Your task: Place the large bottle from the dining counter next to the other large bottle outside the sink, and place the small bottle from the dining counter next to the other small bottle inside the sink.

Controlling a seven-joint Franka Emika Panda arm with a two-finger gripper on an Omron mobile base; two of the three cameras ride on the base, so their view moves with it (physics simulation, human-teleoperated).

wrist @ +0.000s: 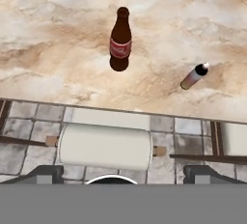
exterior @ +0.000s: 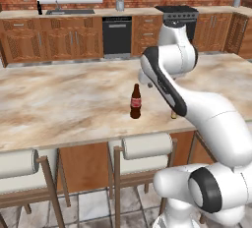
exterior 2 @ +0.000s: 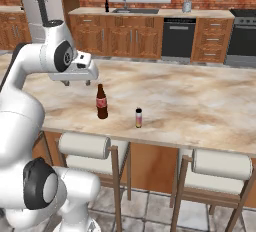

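The claw (exterior 2: pixel 76 82) hangs released above the marble worktop (exterior 2: pixel 200 101), its two fingertips (wrist: pixel 46 174) spread wide apart at the bottom of the hand view and holding nothing. Below it and a little ahead stands the large bottle (wrist: pixel 120 39), dark brown with a red label, upright on the worktop and clear of the fingers; in the right base view this bottle (exterior 2: pixel 101 102) sits just beyond and lower than the claw, and in the left base view (exterior: pixel 135 102) it stands beside the arm's forearm. The small bottle (wrist: pixel 194 76), pale with a dark cap, stands farther from the claw on the same side of the worktop, near the large one but not touching it (exterior 2: pixel 138 118). A padded stool (wrist: pixel 105 146) lies directly under the claw, against the worktop's near edge.
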